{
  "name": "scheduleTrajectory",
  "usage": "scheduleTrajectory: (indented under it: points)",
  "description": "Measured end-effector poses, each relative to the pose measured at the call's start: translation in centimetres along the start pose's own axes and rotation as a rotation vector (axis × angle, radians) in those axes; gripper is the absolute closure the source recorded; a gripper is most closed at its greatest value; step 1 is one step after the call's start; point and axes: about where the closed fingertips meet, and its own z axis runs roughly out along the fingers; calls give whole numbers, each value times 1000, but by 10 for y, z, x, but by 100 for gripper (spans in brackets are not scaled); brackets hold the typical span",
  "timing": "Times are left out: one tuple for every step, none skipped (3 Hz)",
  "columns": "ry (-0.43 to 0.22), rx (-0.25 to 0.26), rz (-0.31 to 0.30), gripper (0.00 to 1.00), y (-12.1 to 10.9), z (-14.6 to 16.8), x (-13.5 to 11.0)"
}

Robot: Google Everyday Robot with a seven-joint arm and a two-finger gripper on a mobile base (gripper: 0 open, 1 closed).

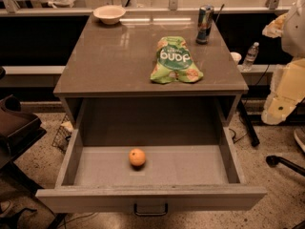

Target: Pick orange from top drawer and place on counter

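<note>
Arm [289, 86] cropped at right edge, gripper's open fingers in view

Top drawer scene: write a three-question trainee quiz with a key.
1. True or false: the orange lies inside the open top drawer.
2. Which item stands on the counter just behind the green snack bag? A mug; B can; C kettle.
3. Short answer: is the gripper in view?

Key: 1 true. 2 B. 3 Yes; its open cream fingers show at the right edge.
</note>
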Motion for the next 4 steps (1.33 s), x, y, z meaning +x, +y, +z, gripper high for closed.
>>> scheduleTrajectory:
  points:
    - [-9,-3,0,0,0,3,0]
    - [-59,-20,2,0,2,20,-2]
    - [-172,-69,12,0,17,68,6]
    - [-350,-84,44,0,32,122,7]
